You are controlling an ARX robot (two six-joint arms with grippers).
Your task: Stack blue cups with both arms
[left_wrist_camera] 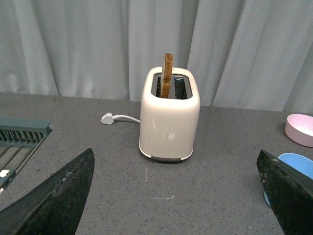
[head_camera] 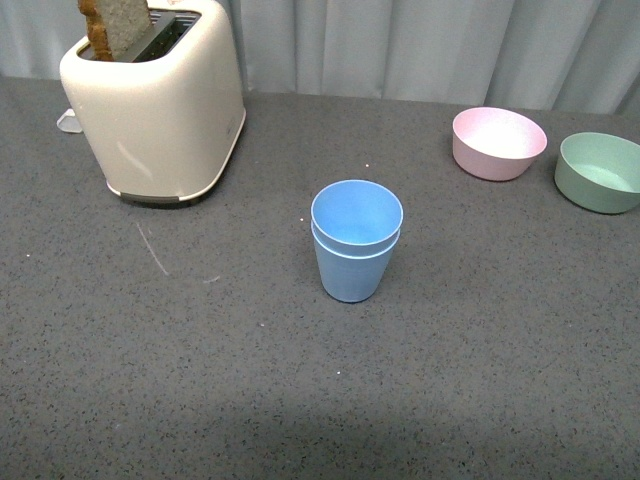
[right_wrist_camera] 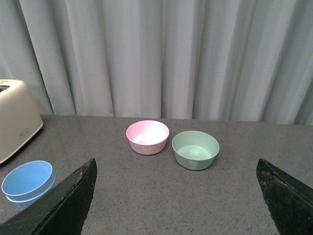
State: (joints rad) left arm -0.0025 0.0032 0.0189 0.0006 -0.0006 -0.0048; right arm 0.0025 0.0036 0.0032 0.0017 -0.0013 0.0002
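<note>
Front view: two light blue tapered plastic cups (head_camera: 356, 240), one nested inside the other, upright at centre of the dark grey speckled tabletop (head_camera: 300, 400). Both rims visible, upper just above lower. Cream two-slot toaster (head_camera: 155, 100) w/ a slice of brown bread (head_camera: 115, 25) far left; pink round bowl (head_camera: 499, 143) and green round bowl (head_camera: 600, 172) far right, near each other. No arm in this view.

Left wrist view: left gripper (left_wrist_camera: 178, 196) w/ black fingers (left_wrist_camera: 54, 200) spread wide, nothing between them. Toaster ahead, white plug (left_wrist_camera: 108, 118) beside it; stacked cups partly hidden behind one finger.

Right wrist view: right gripper (right_wrist_camera: 178, 198) likewise wide apart and empty; pink and green bowls ahead, cups off to one side, near the toaster's end.

Status: stack appears complete; both arms clear of cups. Judged: nothing left beyond parking the arms.
</note>
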